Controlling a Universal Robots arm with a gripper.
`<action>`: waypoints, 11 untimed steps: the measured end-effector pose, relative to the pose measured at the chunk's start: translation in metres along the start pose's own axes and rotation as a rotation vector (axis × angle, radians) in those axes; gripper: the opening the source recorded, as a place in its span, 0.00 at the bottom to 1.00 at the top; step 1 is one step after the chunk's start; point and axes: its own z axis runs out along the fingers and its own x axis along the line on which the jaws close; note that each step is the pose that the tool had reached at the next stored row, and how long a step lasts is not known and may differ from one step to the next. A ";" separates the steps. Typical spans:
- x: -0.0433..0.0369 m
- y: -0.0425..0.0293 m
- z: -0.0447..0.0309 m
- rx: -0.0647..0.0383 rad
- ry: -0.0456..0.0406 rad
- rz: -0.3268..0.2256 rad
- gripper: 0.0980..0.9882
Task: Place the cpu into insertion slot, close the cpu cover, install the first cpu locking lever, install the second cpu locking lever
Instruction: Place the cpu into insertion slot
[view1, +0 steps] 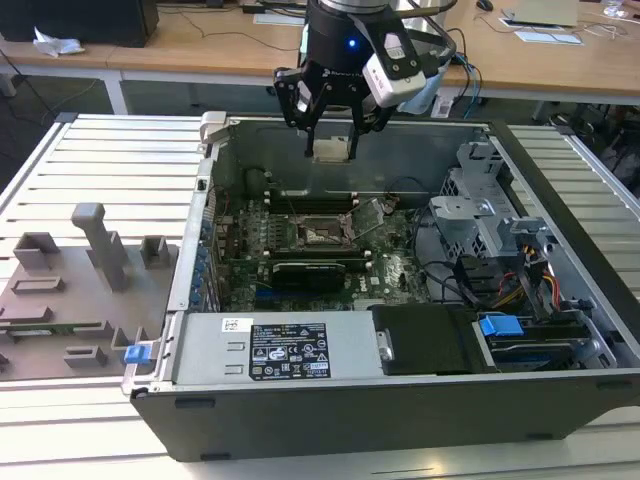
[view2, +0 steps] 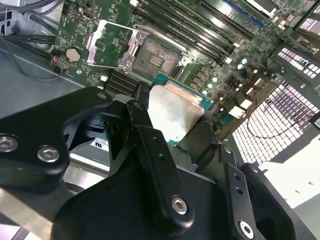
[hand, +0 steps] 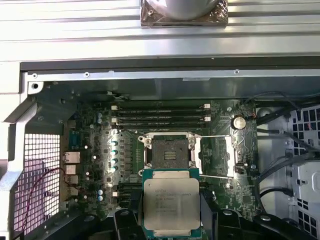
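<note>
1. Step in hand: placing the cpu; judged early in the task, with nothing seated or closed yet.
2. Gripper (view1: 332, 148): hangs over the open computer case (view1: 400, 400), up near the level of its far wall in the exterior view.
3. Fingers (view2: 150, 145): drawn in on two opposite edges of the cpu, gripping it with its pale metal top facing the first wrist view.
4. Cpu (hand: 171, 202): carried in the air, level, well apart from the board below and touching nothing but the fingers.
5. Insertion slot (hand: 167, 151): bare and open, dark contact field exposed, metal rim around it. In the first wrist view the cpu sits just beside it, not yet over it.
6. Cpu cover (view2: 93, 50): swung up and away from the slot, lying back to one side, with the green board visible through its window.
7. Locking levers (hand: 216, 136): two thin wire levers, both released and lying out on the cover's side of the slot.
8. Surroundings: the case rests on a slatted metal counter (view1: 100, 160). A grey fixture tray (view1: 60, 300) lies at the exterior view's left.
9. What the placing calls for, as a judgement: the chip centred squarely over the slot, edges parallel to the rim, corner marks matched, then a flat, gentle descent. Any tilt or sideways drag risks the slot's contacts.
</note>
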 end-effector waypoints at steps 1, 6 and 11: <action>-0.0001 -0.0001 0.0009 0.000 0.0000 0.000 0.50; -0.0004 -0.0007 0.0073 0.000 0.0000 0.000 0.50; -0.0005 -0.0011 0.0121 0.000 0.0000 0.000 0.50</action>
